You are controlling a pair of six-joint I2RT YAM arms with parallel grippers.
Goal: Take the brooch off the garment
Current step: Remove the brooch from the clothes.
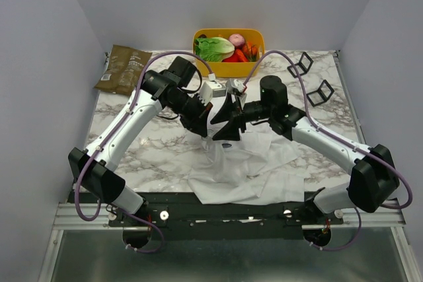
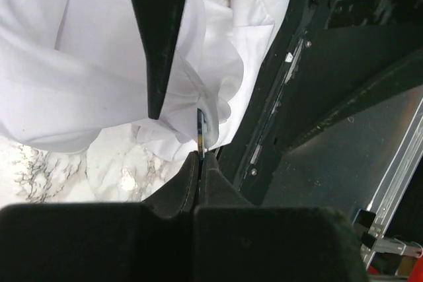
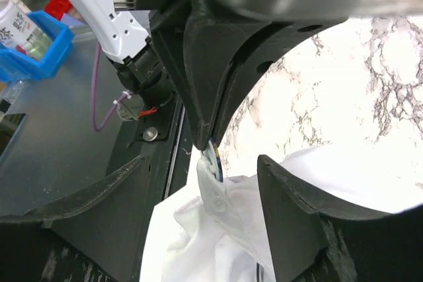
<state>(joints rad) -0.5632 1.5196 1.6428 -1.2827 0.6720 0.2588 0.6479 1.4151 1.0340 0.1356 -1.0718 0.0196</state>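
The garment (image 1: 244,173), a white collared shirt, lies at the table's near edge, with one part pulled up towards the two grippers. The brooch (image 3: 215,156), a small round blue-rimmed disc, sits on the shirt's buttoned band (image 3: 221,196). In the left wrist view the brooch (image 2: 201,130) shows edge-on. My left gripper (image 2: 200,156) is shut on the brooch; it also shows in the top view (image 1: 206,127). My right gripper (image 3: 201,163) is open, its fingers (image 3: 297,209) on either side of the raised cloth and the brooch. It faces the left gripper in the top view (image 1: 227,122).
A yellow basket (image 1: 228,33) of vegetables stands at the back centre. A brown bag (image 1: 122,69) lies at the back left. Two black wire stands (image 1: 320,92) are at the back right.
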